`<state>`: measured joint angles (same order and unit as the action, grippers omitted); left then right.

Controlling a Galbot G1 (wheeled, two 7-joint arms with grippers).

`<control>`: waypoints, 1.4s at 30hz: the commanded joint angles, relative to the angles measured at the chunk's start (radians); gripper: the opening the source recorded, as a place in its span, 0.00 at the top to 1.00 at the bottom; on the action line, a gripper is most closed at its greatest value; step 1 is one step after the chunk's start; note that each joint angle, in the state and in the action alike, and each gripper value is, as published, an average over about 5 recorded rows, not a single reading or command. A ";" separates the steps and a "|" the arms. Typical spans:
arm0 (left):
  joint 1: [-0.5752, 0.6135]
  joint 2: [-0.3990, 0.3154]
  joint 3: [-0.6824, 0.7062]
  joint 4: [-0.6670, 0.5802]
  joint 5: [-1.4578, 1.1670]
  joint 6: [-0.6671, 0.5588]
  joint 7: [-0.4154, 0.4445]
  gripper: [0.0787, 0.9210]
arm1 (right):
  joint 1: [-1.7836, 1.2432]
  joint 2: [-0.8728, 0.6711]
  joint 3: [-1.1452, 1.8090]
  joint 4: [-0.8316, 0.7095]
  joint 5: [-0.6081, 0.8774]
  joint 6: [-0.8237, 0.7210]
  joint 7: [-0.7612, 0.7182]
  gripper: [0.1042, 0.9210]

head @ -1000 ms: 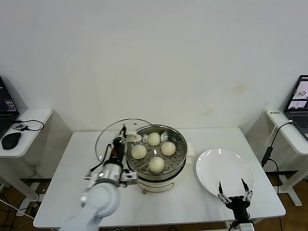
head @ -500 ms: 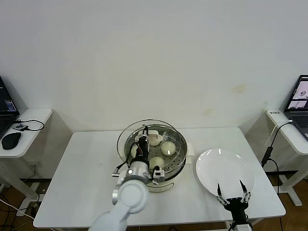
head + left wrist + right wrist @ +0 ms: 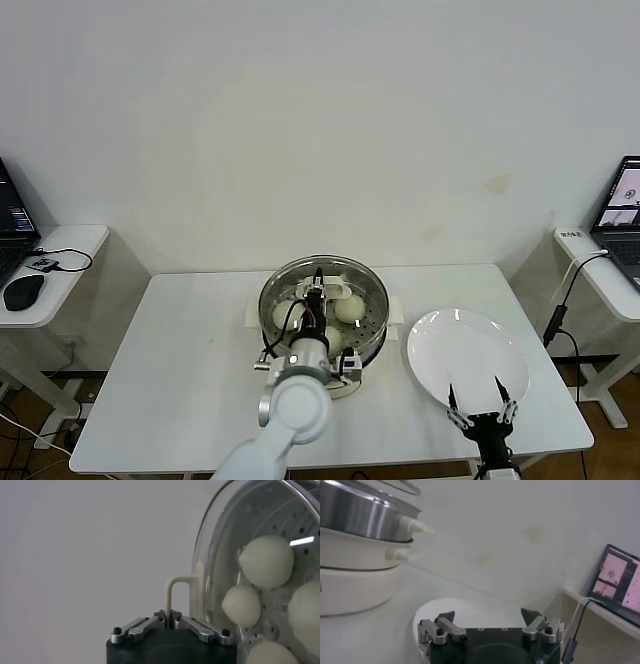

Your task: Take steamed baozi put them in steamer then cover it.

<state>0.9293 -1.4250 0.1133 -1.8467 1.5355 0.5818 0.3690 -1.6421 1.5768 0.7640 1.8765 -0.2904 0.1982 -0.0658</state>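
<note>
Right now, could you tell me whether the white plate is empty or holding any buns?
Empty. The plate shows only bare white surface in the head view, and the buns sit inside the steamer beneath the glass cover.

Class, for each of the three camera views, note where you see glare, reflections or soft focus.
Head view: even light, a bright glint on the white plate. Left wrist view: a glare streak on the cover, with the steamed baozi showing through the glass. Right wrist view: the steamer mirrors the room, and the laptop screen looks soft.
</note>
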 commanded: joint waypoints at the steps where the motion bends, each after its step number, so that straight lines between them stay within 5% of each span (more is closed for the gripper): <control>1: -0.004 -0.025 -0.003 0.040 0.023 -0.001 -0.001 0.94 | -0.002 0.001 0.000 -0.003 -0.004 0.004 0.000 0.12; 26: 0.022 -0.050 -0.028 0.070 0.028 -0.026 -0.057 0.92 | -0.012 0.000 -0.012 -0.005 -0.011 0.012 -0.004 0.12; 37: 0.109 0.004 -0.031 -0.088 -0.025 -0.029 -0.071 0.56 | -0.016 0.000 -0.019 0.000 -0.019 0.012 -0.005 0.12; 42: 0.218 0.074 -0.060 -0.230 -0.171 -0.058 -0.157 0.40 | -0.019 -0.001 -0.020 0.000 -0.019 0.013 -0.006 0.12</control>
<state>1.0101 -1.4325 0.0791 -1.8736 1.5208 0.5497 0.2931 -1.6591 1.5765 0.7451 1.8757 -0.3090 0.2105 -0.0716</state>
